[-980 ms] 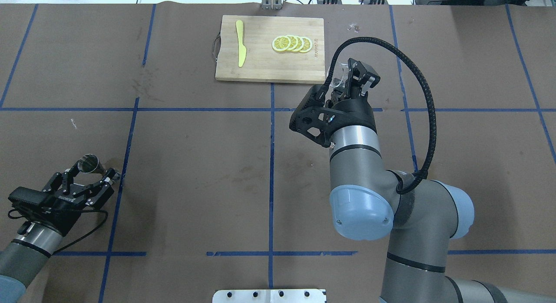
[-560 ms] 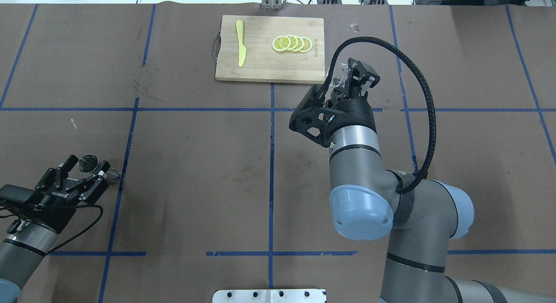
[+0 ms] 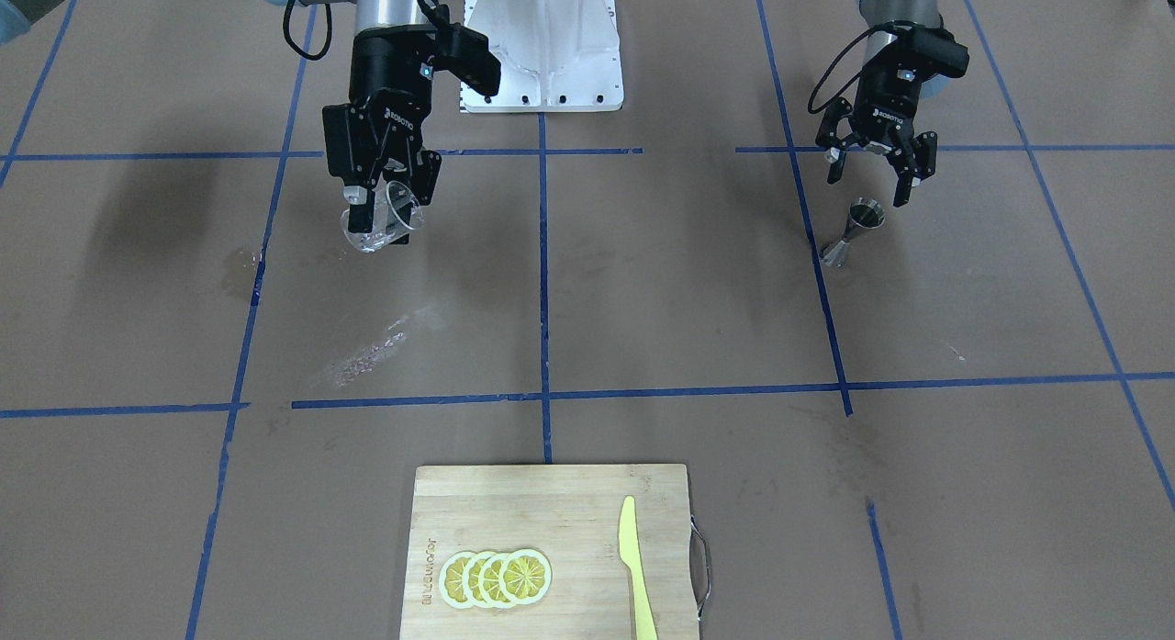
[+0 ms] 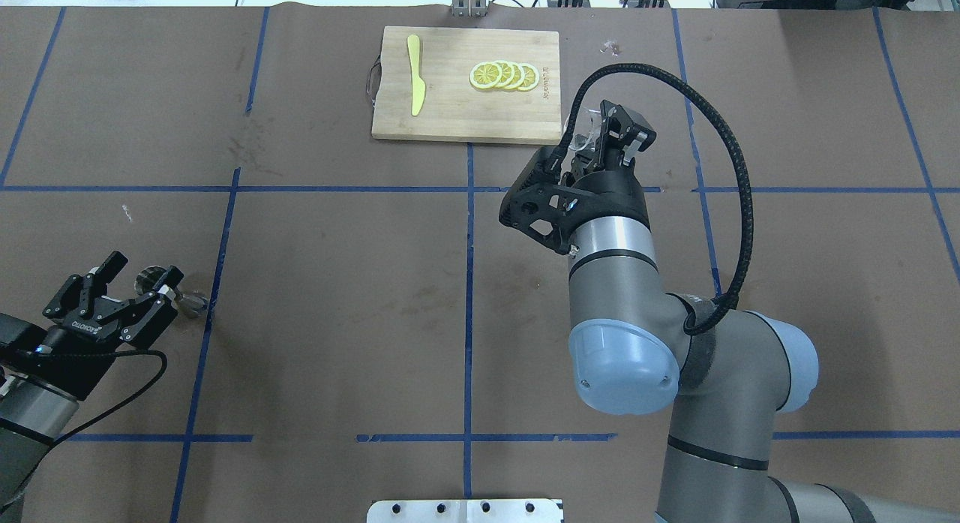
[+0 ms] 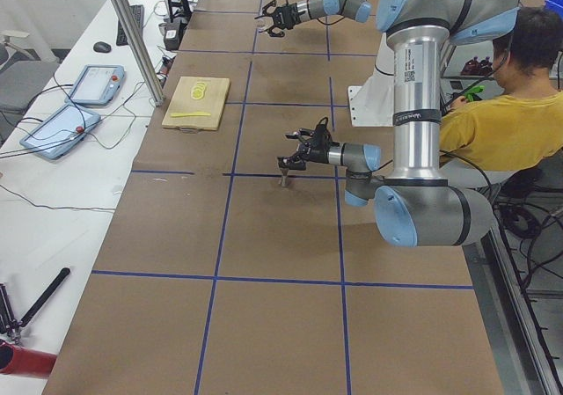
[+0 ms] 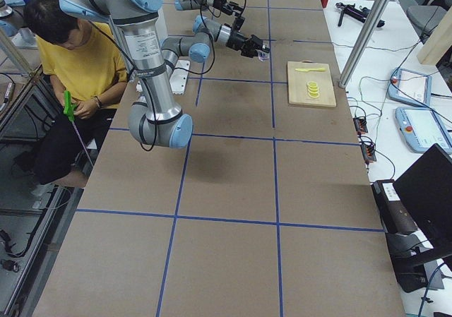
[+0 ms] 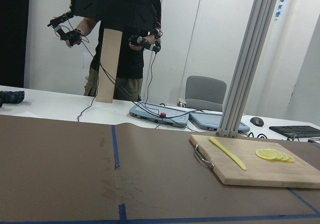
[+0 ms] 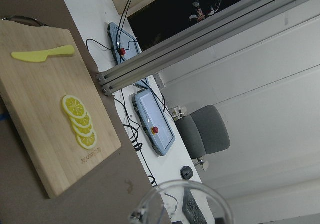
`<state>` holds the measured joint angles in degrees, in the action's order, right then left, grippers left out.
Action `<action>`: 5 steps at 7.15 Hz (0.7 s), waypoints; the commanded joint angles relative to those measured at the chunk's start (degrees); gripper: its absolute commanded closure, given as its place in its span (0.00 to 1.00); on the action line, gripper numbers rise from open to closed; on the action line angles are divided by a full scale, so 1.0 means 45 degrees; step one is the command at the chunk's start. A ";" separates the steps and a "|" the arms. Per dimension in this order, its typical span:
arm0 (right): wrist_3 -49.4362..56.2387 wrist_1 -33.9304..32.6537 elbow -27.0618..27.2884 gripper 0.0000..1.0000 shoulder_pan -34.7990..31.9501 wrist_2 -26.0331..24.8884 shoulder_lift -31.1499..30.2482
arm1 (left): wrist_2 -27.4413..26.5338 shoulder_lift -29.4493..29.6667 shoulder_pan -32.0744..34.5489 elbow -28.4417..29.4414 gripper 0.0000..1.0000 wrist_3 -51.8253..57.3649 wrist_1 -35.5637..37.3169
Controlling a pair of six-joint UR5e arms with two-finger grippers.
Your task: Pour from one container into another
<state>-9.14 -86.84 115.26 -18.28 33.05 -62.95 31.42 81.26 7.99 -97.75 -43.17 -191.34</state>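
The cup (image 3: 376, 236) is clear, glossy glass; the jigger (image 3: 865, 216) is polished, mirror-bright steel. Matt brown paper covers the counter (image 3: 661, 282), and the cutting board (image 3: 569, 511) shows pale, smooth wood grain.

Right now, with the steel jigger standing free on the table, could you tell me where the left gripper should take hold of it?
At the narrow waist of the jigger, with the open left gripper coming in level from the robot's side. It stands upright, and the cones flaring above and below should stop it slipping.
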 commanded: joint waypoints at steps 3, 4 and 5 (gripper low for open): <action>0.0000 0.0000 0.0011 1.00 0.0000 0.0000 0.0004 | 0.7370 -0.0206 0.4653 -0.0231 0.01 0.2419 0.0931; 0.0000 0.0000 0.0011 1.00 0.0000 0.0000 0.0004 | 0.9849 -0.0128 0.6294 -0.0231 0.01 0.3063 0.1730; 0.0000 0.0019 0.0011 1.00 0.0000 0.0000 0.0042 | 1.2755 0.0066 0.8244 -0.0212 0.01 0.3649 0.2840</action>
<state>-9.14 -86.81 115.31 -18.28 33.05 -62.87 74.43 80.83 35.46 -98.76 -29.90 -183.64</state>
